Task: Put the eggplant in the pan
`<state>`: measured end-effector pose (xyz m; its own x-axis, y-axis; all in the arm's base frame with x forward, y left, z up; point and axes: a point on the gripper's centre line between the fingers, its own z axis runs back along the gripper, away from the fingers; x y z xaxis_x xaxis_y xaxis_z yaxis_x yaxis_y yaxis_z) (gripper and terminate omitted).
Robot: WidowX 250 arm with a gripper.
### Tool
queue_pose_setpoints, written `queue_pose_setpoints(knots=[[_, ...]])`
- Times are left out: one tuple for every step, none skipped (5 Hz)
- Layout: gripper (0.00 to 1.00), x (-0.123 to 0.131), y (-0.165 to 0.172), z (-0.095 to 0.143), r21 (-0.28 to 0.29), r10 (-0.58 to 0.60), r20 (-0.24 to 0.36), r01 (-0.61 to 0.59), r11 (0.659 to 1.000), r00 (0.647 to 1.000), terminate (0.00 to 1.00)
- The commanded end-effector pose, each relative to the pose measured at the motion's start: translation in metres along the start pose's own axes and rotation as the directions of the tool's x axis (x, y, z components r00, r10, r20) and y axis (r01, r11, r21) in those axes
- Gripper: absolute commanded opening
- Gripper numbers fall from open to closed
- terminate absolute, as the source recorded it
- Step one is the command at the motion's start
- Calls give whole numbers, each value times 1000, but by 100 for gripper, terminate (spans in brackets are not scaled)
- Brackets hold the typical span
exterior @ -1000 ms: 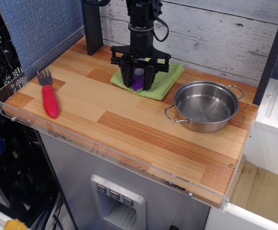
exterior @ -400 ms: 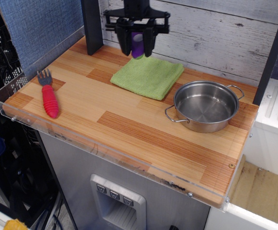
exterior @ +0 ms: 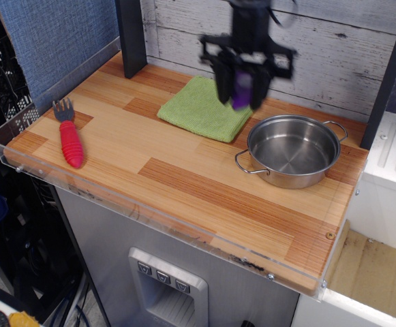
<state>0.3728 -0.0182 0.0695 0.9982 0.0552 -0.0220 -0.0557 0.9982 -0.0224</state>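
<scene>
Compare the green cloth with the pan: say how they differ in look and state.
The green cloth is soft, matte and square, lying flat; the pan is round, shiny steel with raised walls and two loop handles. The cloth sits left of the pan, nearer the back wall. The claw, holding the eggplant, hangs above the cloth's right edge, not over the pan. Both rest on the wooden counter with nothing on or in them.
</scene>
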Motion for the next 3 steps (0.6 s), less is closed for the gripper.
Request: queue_pose_setpoints(knots=[[0, -26, -35, 6, 15, -117, 34, 117, 993, 993, 0], [0, -33, -46, -3, 16, -151, 15, 151, 988, 988, 0], [0, -34, -54, -16, 9, -166, -6, 166, 986, 986, 0]])
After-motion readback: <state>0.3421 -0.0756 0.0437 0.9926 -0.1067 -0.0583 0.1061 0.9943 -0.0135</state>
